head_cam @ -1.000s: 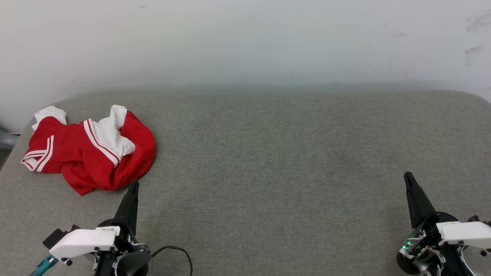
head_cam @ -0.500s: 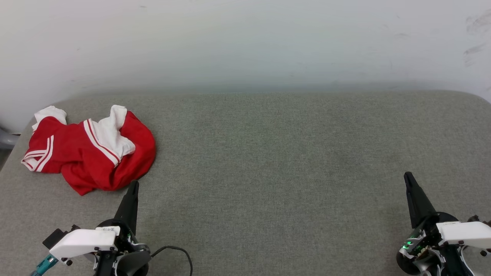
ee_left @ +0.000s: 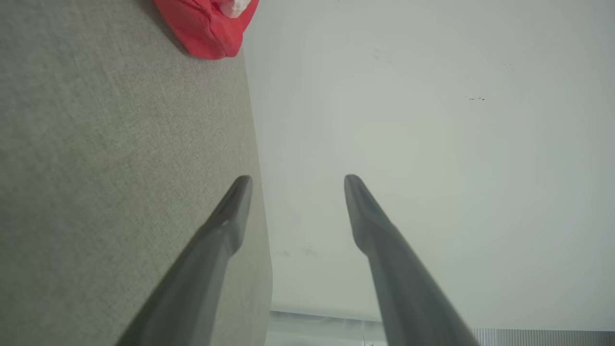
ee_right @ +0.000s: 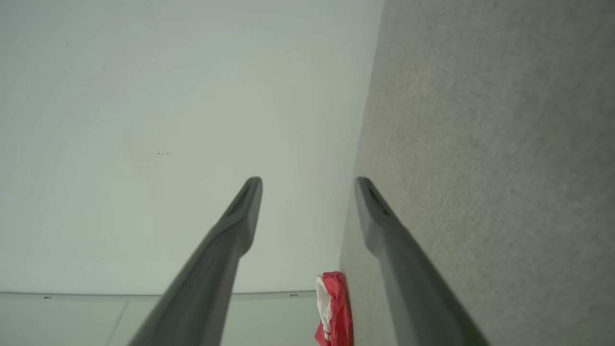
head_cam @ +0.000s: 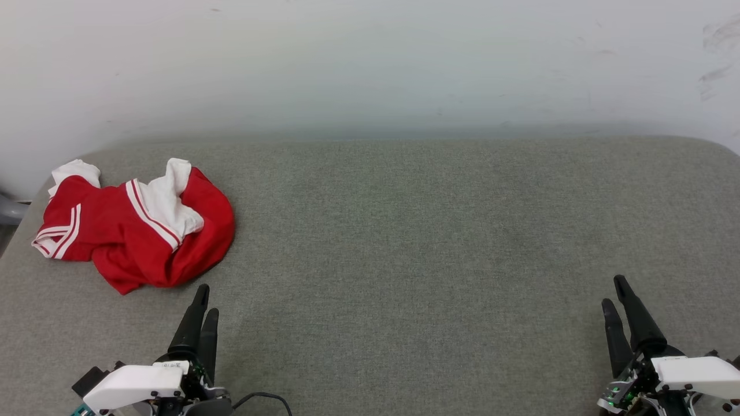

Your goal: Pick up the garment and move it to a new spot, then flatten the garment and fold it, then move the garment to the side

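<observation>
The garment (head_cam: pixel 136 228) is a red shirt with white sleeves and striped trim, crumpled in a heap at the far left of the grey padded table (head_cam: pixel 416 231). My left gripper (head_cam: pixel 207 300) hovers just in front of the heap's near edge, apart from it, open and empty. My right gripper (head_cam: pixel 613 292) is open and empty at the lower right, far from the garment. In the left wrist view the open left gripper (ee_left: pixel 298 179) has a red corner of the garment (ee_left: pixel 206 24) at the top. Beyond the open right gripper (ee_right: pixel 308 180), the right wrist view shows the garment (ee_right: pixel 336 307) far off.
A white wall (head_cam: pixel 370 63) runs behind the table. The table's left corner is rounded, with a grey object (head_cam: pixel 8 211) just past it. A black cable (head_cam: pixel 266 398) loops by my left wrist.
Both grippers have gone from shut to open, each now showing two separate fingers. Both have drawn back a little toward the near edge. The garment lies as before.
</observation>
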Available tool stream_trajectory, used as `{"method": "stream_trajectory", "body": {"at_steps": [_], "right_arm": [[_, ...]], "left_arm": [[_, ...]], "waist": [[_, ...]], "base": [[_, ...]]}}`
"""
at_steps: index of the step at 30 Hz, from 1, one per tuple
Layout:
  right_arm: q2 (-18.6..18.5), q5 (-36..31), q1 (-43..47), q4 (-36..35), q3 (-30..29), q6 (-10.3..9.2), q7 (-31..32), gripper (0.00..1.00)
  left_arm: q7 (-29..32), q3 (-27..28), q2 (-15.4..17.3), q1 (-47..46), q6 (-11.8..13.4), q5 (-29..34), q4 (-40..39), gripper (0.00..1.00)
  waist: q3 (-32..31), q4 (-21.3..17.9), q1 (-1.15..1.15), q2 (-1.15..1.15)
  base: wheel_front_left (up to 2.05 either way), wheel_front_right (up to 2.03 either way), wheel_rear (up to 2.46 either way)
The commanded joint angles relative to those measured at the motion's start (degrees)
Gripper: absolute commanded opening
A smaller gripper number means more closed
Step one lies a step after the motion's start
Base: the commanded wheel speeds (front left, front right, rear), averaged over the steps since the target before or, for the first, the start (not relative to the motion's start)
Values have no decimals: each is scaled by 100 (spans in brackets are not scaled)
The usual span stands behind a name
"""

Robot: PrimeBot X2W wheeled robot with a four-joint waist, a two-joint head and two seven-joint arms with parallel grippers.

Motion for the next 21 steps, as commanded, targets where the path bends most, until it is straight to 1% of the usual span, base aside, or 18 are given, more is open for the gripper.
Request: {"method": "stream_trajectory", "body": {"at_steps": [1, 5, 10, 11, 12, 21], "right_arm": [[-3, -100, -76, -145, 7, 0, -74, 100], [-3, -386, -48, -218, -9, 0, -187, 100], [-3, -803, -26, -367, -23, 0, -322, 100], [-3, -907, -21, -401, -36, 0, -349, 100], [-3, -1250, -11, -518, -57, 0, -426, 100], [-4, -2375, 36, -880, -35, 0, -637, 100]], "left_arm": [[-63, -24, 8, -111, -1, 76, -144, 100], [-176, -21, 9, -114, -1, 288, -195, 100], [-311, 14, 10, -128, 52, 763, -321, 100], [-336, 17, 10, -131, 77, 885, -363, 100], [-413, -1, 10, -138, 164, 1250, -494, 100], [-626, -124, 12, -123, 474, 2323, -789, 100]], "waist": [[1, -1, 0, 0], [0, -4, 0, 0], [-1, -6, 0, 0], [-1, -6, 0, 0], [0, -6, 0, 0], [3, 3, 0, 0]], "base": [[0, 0, 0], [0, 0, 0], [0, 0, 0], [0, 0, 0], [0, 0, 0], [0, 0, 0]]}}
